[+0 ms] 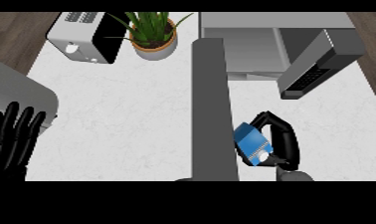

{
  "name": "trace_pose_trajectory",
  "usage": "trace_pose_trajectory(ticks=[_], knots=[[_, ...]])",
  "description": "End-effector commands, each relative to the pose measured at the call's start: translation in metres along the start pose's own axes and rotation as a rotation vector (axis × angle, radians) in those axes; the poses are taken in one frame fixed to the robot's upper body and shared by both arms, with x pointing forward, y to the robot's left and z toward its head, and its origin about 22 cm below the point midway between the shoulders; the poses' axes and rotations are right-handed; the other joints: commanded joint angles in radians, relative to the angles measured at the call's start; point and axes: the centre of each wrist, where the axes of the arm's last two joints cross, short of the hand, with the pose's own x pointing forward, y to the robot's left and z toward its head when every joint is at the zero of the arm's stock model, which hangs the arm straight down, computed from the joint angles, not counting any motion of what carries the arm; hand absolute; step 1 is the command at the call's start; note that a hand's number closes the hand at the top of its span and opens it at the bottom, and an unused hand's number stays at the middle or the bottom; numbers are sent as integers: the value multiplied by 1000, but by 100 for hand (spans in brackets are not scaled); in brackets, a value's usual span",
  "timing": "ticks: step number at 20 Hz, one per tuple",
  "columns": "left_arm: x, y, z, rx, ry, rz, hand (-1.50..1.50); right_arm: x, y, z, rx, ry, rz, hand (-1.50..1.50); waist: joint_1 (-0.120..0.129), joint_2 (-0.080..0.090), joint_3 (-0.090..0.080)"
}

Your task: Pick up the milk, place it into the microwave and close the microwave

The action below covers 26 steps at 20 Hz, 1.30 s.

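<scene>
Right hand (283, 138) was curled round the milk (252, 144), fingers and thumb wrapping the blue carton near the right, near part of the counter (132, 113). Left hand (18, 133) rested at the near left edge, fingers straight and pointing up, holding nothing. Microwave (249, 44) stood at the far right with its door (316, 66) swung open to the left; milk lay well short of it, nearer than the opening. A dark grey upright slab (213, 108) ran down the middle, just left of the carton; it was the open microwave door.

Judgement: carton likely light to moderate, walls stiff but able to dent, smooth sides possibly slippery; best taken across the flat sides at mid-height, kept upright.

Carton showed a white band with dark specks near its lower end; no writing or brand could be read
</scene>
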Motion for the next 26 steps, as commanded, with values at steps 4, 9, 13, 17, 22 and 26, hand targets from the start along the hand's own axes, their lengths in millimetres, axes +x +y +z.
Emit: trace_pose_trajectory(ticks=[4,9,13,17,22,26], knots=[[4,4,1,-10,18,-2,-150,6,26,-63,-19,21,145,150,6,1,0],[-22,20,-7,-7,26,-9,-150,12,31,-113,-59,100,261,150,6,4,0],[-7,-1,3,-24,14,17,-150,0,19,-147,-90,123,319,150,26,9,1],[-7,7,-4,-16,-12,-3,-150,5,-11,-175,-99,142,369,150,31,12,2],[-18,8,-7,-45,-1,3,-150,7,-34,-189,-181,166,483,150,52,25,2],[-2,3,-3,-70,-7,2,-150,15,-37,-201,-326,150,567,150,80,33,4]])
